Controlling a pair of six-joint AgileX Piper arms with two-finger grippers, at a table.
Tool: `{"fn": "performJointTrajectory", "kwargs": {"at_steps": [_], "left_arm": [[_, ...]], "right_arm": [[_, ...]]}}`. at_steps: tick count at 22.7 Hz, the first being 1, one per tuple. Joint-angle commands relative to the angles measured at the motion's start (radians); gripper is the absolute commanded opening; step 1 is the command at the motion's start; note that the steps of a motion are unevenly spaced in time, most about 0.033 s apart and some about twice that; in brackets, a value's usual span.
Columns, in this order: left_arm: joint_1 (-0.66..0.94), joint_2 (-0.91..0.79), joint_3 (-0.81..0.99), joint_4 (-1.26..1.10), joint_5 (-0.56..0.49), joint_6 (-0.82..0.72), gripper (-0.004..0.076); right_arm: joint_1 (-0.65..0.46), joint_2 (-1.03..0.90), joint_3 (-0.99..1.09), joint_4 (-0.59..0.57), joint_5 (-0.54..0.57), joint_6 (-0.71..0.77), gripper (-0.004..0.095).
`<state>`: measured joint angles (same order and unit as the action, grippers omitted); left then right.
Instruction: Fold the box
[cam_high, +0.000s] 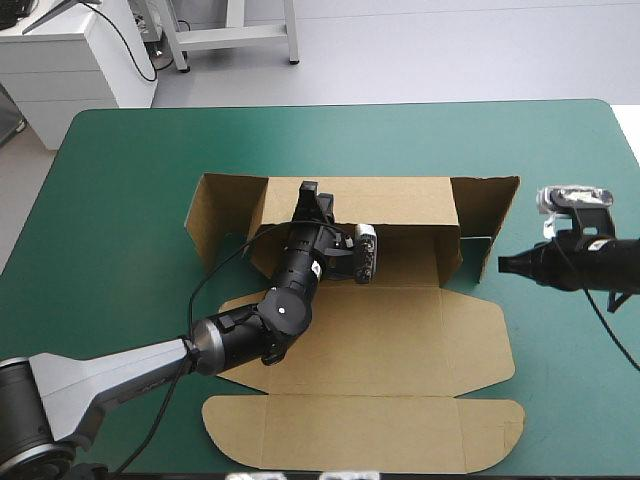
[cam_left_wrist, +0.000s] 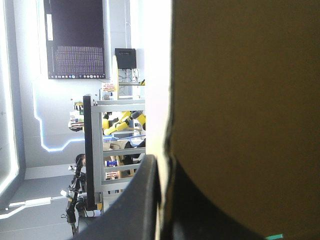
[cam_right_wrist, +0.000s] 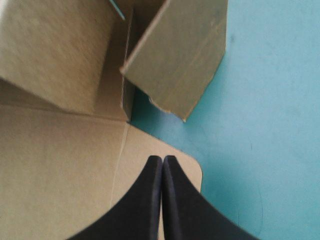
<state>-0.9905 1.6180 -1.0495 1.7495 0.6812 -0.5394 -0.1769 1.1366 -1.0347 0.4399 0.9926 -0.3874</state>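
Observation:
The brown box (cam_high: 370, 340) lies partly raised in the middle of the teal-green table (cam_high: 120, 180). Its back wall (cam_high: 400, 205) stands upright, with side flaps (cam_high: 485, 215) angled off both ends, while the base and lid panel (cam_high: 360, 430) lie flat. My left gripper (cam_high: 310, 192) reaches over the base to the back wall's top edge and is shut on it. In the left wrist view the board (cam_left_wrist: 250, 100) fills the space beside the left gripper (cam_left_wrist: 160, 161). My right gripper (cam_high: 503, 264) is shut and empty beside the box's right edge. The right wrist view shows the right gripper (cam_right_wrist: 163, 159) over a rounded flap corner (cam_right_wrist: 190, 167).
The right upright flap (cam_right_wrist: 180, 65) stands just ahead of the right gripper, with bare teal-green cover (cam_right_wrist: 270, 125) beside it. The table's far edge (cam_high: 340, 105) lies beyond the box.

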Motion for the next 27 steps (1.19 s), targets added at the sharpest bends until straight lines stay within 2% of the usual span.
{"fn": "performJointTrajectory", "kwargs": {"at_steps": [1,7,15,20,22,24,27], "left_arm": [[-0.006,-0.039,-0.009,0.038,0.023,-0.016,-0.0008],[-0.006,-0.039,-0.009,0.038,0.023,-0.016,-0.0008],[-0.006,-0.039,-0.009,0.038,0.023,-0.016,-0.0008],[-0.006,-0.039,-0.009,0.038,0.023,-0.016,-0.0008],[-0.006,-0.039,-0.009,0.038,0.023,-0.016,-0.0008],[-0.006,-0.039,-0.009,0.038,0.031,-0.030,-0.0008],[-0.006,-0.039,-0.009,0.038,0.061,-0.089,-0.0008]], "right_arm": [[-0.004,0.047,-0.146,0.071,-0.037,-0.006,-0.0020],[-0.004,0.173,-0.370,0.064,-0.033,-0.012,-0.0021],[-0.003,0.494,-0.731,0.073,0.083,-0.012,-0.0019],[0.049,0.618,-0.823,0.053,0.107,-0.020,-0.0019],[0.096,0.641,-0.830,-0.001,0.124,-0.020,-0.0019],[0.134,0.646,-0.830,-0.075,0.156,-0.010,-0.0019],[0.139,0.646,-0.830,-0.086,0.230,-0.005,-0.0019]]}}
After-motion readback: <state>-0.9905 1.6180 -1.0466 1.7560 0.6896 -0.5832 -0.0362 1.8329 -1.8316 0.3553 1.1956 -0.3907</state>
